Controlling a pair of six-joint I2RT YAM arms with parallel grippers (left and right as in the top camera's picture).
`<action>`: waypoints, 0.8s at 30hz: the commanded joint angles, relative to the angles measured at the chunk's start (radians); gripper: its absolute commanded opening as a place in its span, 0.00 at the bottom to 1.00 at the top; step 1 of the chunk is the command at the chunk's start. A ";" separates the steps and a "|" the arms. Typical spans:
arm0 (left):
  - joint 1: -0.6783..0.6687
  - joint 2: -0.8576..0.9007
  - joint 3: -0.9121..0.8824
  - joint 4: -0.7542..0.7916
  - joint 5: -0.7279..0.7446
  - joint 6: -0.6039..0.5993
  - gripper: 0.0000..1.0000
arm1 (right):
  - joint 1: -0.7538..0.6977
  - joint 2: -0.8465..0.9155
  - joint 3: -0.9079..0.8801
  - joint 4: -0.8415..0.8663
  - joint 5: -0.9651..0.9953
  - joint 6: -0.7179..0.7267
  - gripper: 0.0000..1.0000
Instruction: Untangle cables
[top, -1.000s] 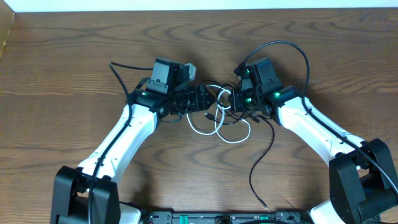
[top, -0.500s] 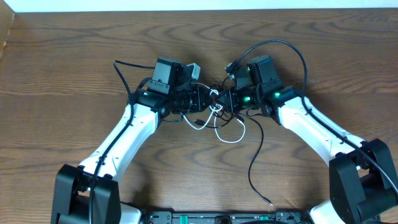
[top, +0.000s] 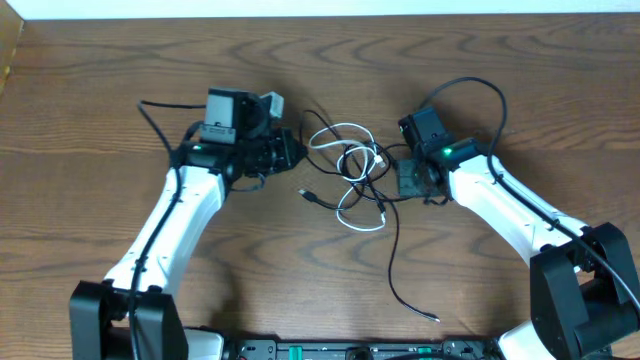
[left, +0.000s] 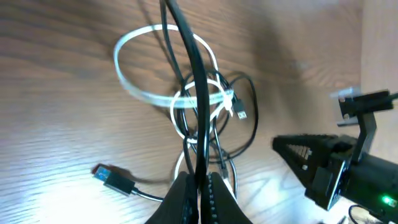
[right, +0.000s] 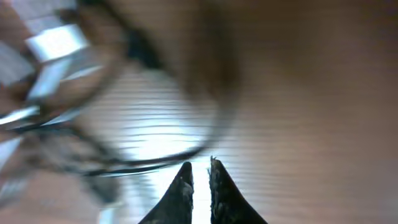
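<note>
1. The cables (top: 350, 175) lie in the middle of the tabletop (top: 100, 90), between my two arms. The knot that was pinched tight half a second ago now spreads into looser black and white loops.
2. My left hand (left: 199, 180) has clamped shut on a black cable (left: 193, 93) and drawn back leftward.
3. My right hand (right: 199, 171) has backed off to the right. Its fingers are almost together with nothing visible between them, though that view is blurred.
4. I judge the untangling begun but not finished, since the loops still cross.
5. I see no containers.
</note>
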 joint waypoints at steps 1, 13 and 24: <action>0.104 -0.039 -0.006 -0.031 -0.009 0.043 0.07 | -0.026 0.004 0.002 -0.032 0.217 0.108 0.08; 0.266 -0.235 -0.005 0.207 0.212 -0.134 0.07 | -0.057 0.004 0.002 0.271 -0.590 -0.275 0.71; 0.024 -0.148 -0.006 -0.018 -0.272 -0.041 0.37 | 0.053 0.004 0.002 0.247 -0.234 -0.132 0.73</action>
